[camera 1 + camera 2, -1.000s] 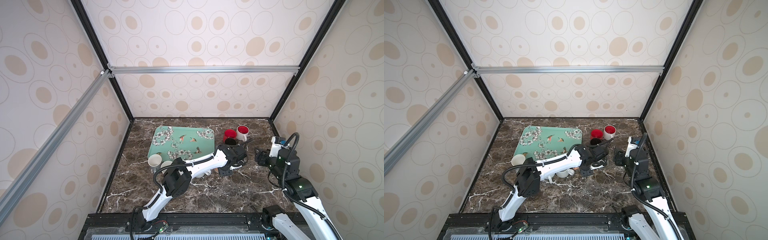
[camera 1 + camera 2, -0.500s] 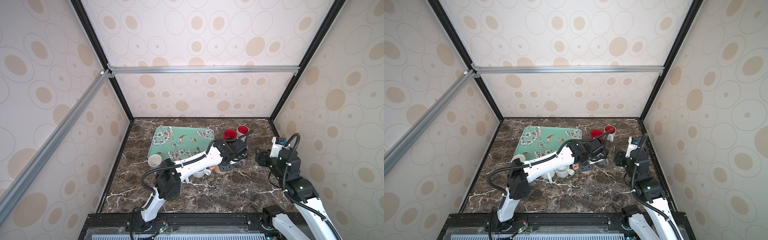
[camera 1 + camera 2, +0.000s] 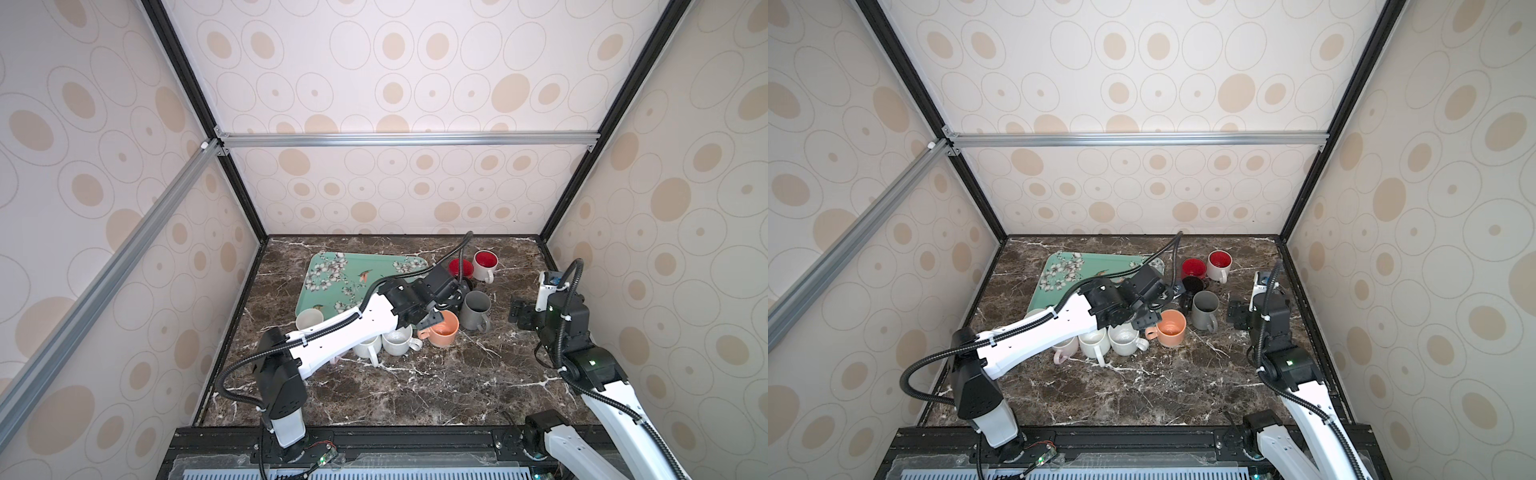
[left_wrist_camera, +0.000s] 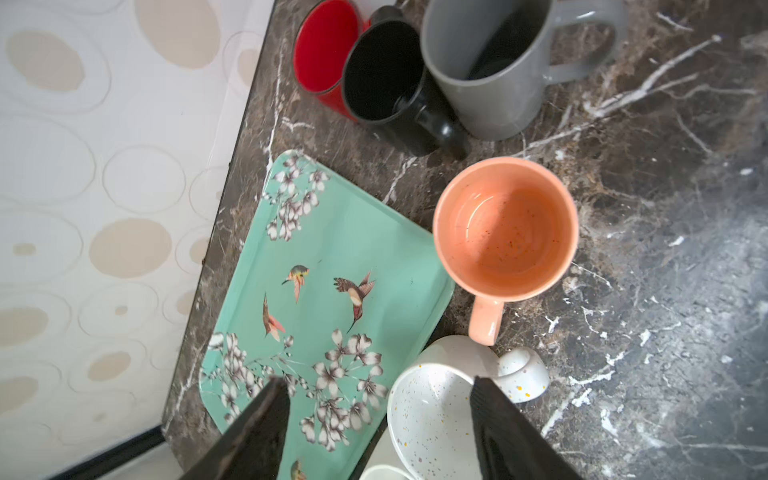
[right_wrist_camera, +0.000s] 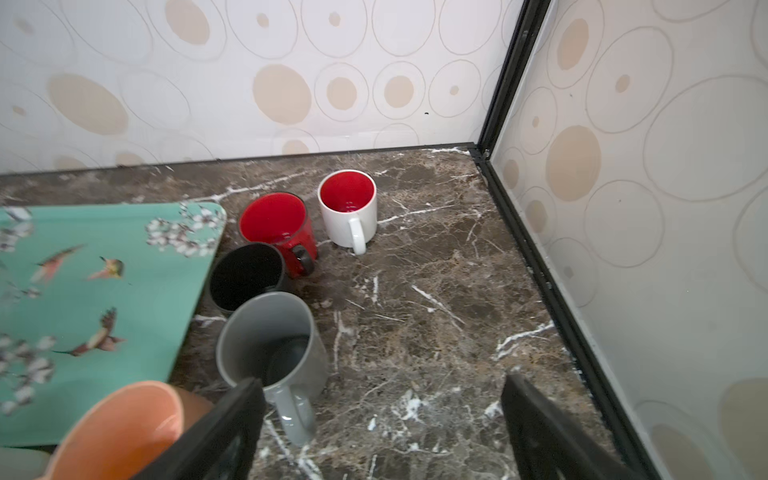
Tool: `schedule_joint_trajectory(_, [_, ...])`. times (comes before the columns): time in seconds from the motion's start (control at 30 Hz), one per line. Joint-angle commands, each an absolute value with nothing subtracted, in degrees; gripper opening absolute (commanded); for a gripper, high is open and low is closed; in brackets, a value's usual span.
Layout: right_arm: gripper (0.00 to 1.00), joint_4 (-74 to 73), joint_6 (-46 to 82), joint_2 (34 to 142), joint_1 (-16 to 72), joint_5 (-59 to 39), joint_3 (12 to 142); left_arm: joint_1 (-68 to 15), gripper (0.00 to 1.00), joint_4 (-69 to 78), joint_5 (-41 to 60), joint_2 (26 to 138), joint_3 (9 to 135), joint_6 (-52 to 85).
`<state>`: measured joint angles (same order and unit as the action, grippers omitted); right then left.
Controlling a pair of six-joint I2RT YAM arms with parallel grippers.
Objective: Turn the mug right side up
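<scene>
Since rim-up right of centre, judged grey mug [image 3: 475, 309] righted; noted left hand [image 4: 380, 386], right hand [image 5: 382, 382] wide, empty accordingly.

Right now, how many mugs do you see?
9. Back right: red, red-lined white, black, gray. Middle: orange, speckled, plain white, pink. Cream at tray corner. Arm may hide more.

Dark marble tabletop [image 3: 415, 390], crowded toward the back.
Teal floral tray [image 3: 332, 274] lying flat at back left; beside it, upright: red mug [image 3: 460, 267], red-lined white mug [image 3: 485, 266], black mug [image 3: 1192, 284], grey mug [image 3: 476, 309], orange mug [image 3: 444, 330]; pale mugs [image 3: 397, 341] just in front.
</scene>
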<state>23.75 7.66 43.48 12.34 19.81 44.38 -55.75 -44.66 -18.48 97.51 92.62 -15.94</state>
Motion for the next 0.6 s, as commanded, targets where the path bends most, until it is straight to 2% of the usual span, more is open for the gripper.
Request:
schedule_joint_trajectory(0.0, [0.98,21.72,5.33,46.11,11.71,24.38,43.20,-53.00,0.76,-37.79,-20.57,92.14,87.95,-15.40])
schedule_joint_trajectory(0.27, [1.00,18.29,7.88,51.04,8.13,24.35,42.03,-41.59,0.88,-27.78,-21.10,79.60,74.68,-6.52])
schedule_joint_trajectory(0.37, [1.00,15.66,10.82,51.66,4.73,19.27,40.09,-37.10,0.95,-22.62,-20.28,73.63,68.70,-3.80])
schedule_joint_trajectory(0.47, [1.00,12.99,14.50,53.19,1.78,15.77,37.88,-31.73,0.99,-18.94,-17.32,68.10,63.82,-1.21])
schedule_joint_trajectory(0.57, [1.00,8.89,15.25,55.11,1.06,16.31,35.19,-25.63,0.99,-16.79,-13.38,63.72,59.37,1.17])
